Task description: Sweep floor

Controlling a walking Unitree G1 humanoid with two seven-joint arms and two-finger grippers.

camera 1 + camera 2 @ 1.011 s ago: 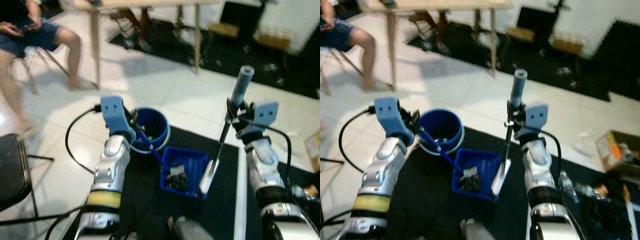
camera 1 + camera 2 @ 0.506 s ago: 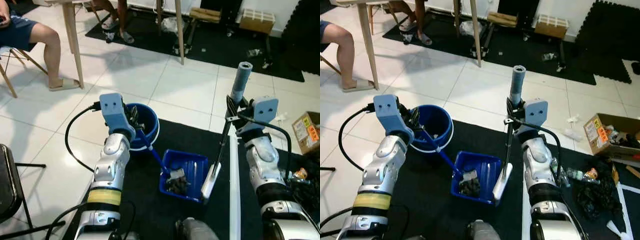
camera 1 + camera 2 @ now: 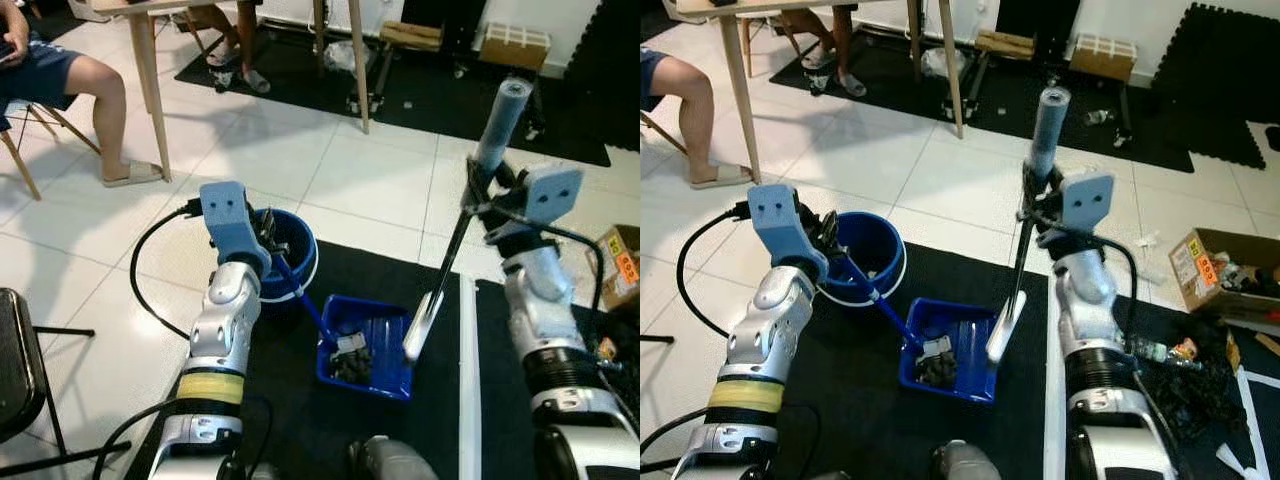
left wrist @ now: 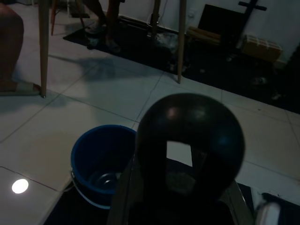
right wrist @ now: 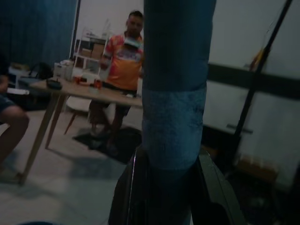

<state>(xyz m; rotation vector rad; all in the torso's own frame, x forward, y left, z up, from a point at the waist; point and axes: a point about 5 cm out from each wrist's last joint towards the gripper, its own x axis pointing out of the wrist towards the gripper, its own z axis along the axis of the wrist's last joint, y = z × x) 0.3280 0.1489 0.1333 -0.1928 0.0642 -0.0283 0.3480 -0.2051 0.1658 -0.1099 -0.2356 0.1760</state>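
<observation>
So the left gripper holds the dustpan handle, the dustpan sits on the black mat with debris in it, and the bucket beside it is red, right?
Not quite: the bucket is blue, as the left eye view shows. The rest holds: the left gripper holds the dustpan by its handle, and the dustpan sits on the black mat with debris in it.

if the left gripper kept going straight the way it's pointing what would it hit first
Probably something by the far wall: the left gripper, shut on the dustpan handle, points forward over the blue bucket's rim. Depth is unclear, so it's hard to say which thing there.
</observation>
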